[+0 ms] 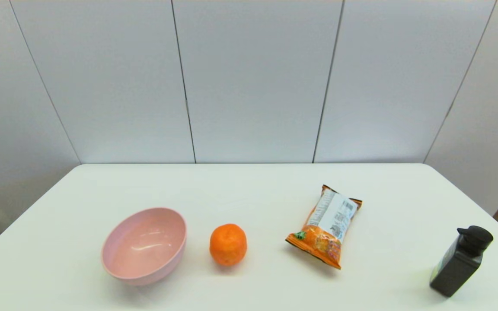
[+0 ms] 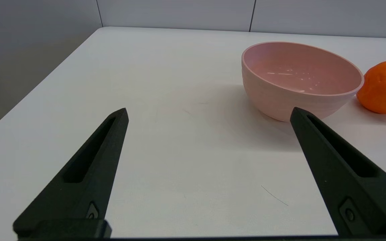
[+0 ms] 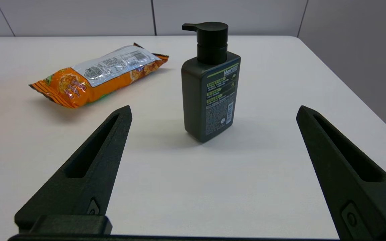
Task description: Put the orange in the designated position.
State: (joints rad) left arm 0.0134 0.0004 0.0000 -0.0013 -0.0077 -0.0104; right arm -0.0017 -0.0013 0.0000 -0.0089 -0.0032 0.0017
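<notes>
The orange [image 1: 228, 244] rests on the white table, between the pink bowl [image 1: 145, 245] and the snack packet [image 1: 327, 225]. In the left wrist view the orange [image 2: 385, 86] shows to the right of the bowl [image 2: 300, 80]. My left gripper [image 2: 208, 115] is open over bare table near the front left, short of the bowl, holding nothing. My right gripper [image 3: 213, 112] is open near the front right, with the dark pump bottle [image 3: 210, 82] standing a little ahead of its fingers. Neither arm shows in the head view. The designated position is unmarked bare tabletop.
A dark pump bottle [image 1: 461, 261] stands near the table's front right edge. The orange-and-white snack packet [image 3: 99, 74] lies flat right of centre. Grey wall panels close the back. The table's right edge [image 1: 469, 198] drops off to the floor.
</notes>
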